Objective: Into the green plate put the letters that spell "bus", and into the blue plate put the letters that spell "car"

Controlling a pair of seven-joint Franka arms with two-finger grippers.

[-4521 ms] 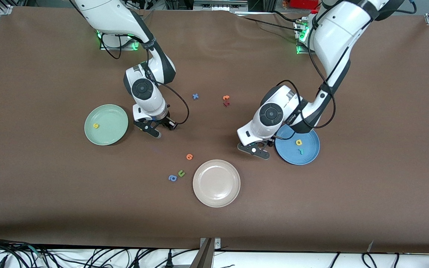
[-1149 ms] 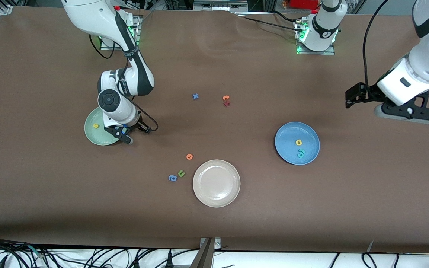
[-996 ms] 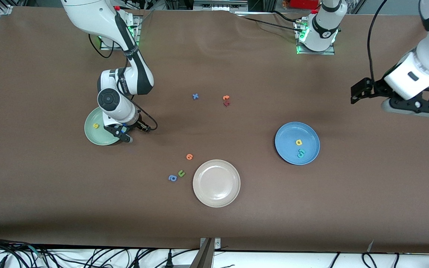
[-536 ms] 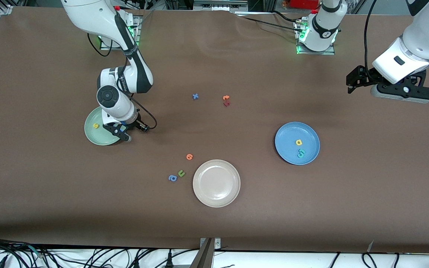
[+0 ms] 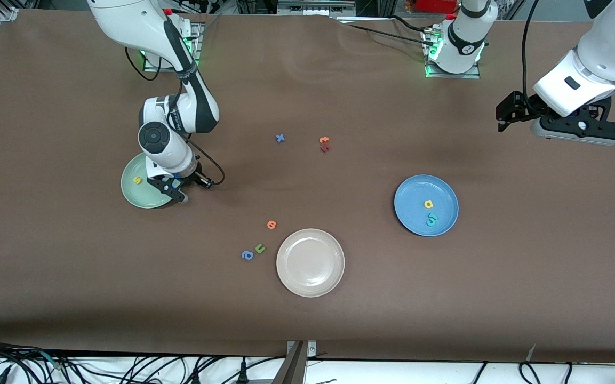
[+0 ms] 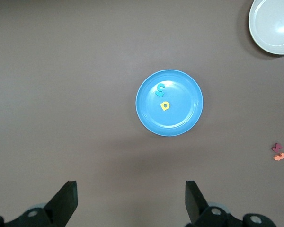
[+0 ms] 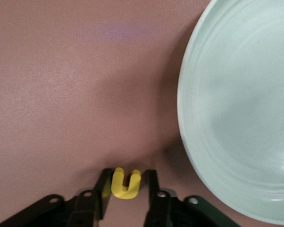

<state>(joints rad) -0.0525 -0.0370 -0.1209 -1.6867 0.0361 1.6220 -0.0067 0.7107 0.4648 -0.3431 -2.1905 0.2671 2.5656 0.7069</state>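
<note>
Green plate [image 5: 144, 192] is the landmark, toward the right arm's end of the table. It holds one letter, the yellow "s" [image 5: 137, 180]; no other letter shows in it.

Right gripper [image 7: 128, 195] sits low at the plate's rim, on the side toward the table's middle, fingers clamped on the yellow "u" [image 7: 125, 183]. The "u" is over bare table just beside the plate, not in it.

Blue plate [image 5: 442, 194] is well apart from the green plate, toward the left arm's end. It holds the yellow "a" [image 5: 428, 204] and the teal "c" [image 5: 432, 218], the teal "r" touching the "c".

Beige-white plate [image 5: 310, 285] lies between the two and nearer the front camera.

Left gripper [image 6: 130, 201] hangs high, well apart from the green plate, over bare table near the blue plate. Jaws spread wide, holding nothing; that arm waits.
</note>
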